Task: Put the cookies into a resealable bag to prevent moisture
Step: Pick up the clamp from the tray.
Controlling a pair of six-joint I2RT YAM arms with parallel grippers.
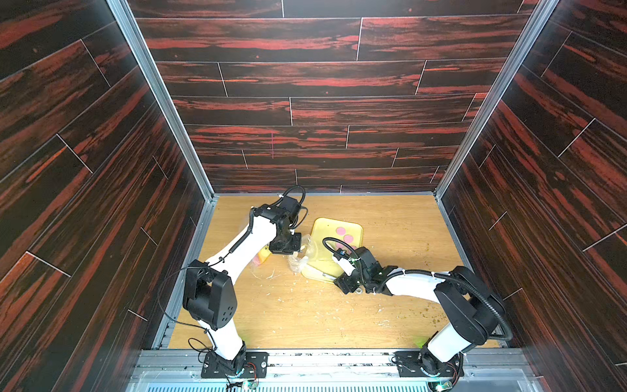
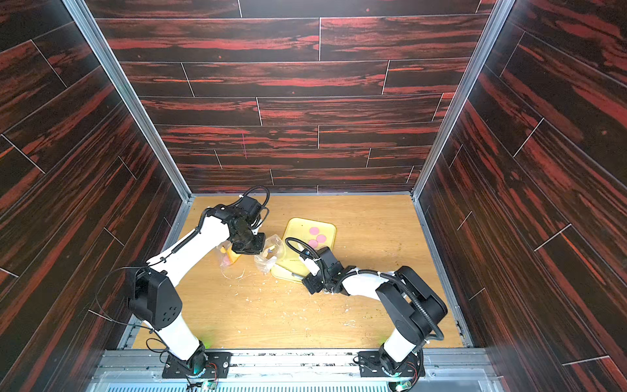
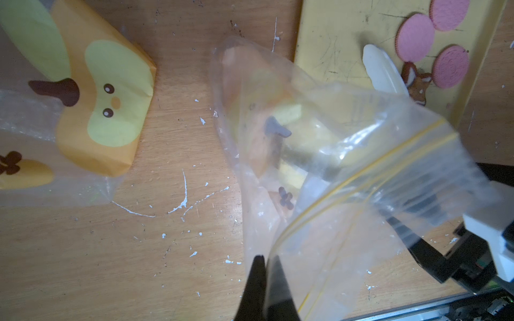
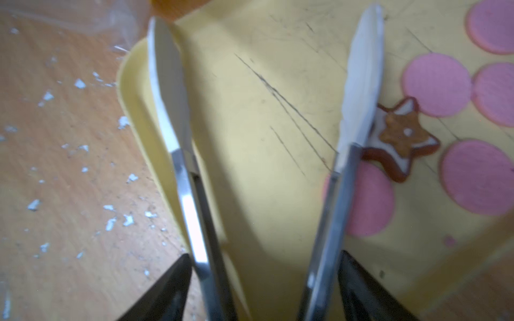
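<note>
A yellow tray (image 4: 264,111) on the wooden table (image 3: 180,139) held the pink round cookies (image 4: 436,83) and one brown star cookie (image 4: 403,133), lying close together at one end. The clear resealable bag (image 3: 347,166) sat just beside the tray with its mouth lifted. Orange and yellow shapes showed through it, too blurred to name. An apple-print bag (image 3: 103,111) lay apart from it. The left gripper (image 3: 265,261) pinched the resealable bag's rim, jaws nearly together. The right gripper (image 4: 265,255), low over the tray, held tongs (image 4: 361,83) spread wide, one white tip right beside the star cookie.
</note>
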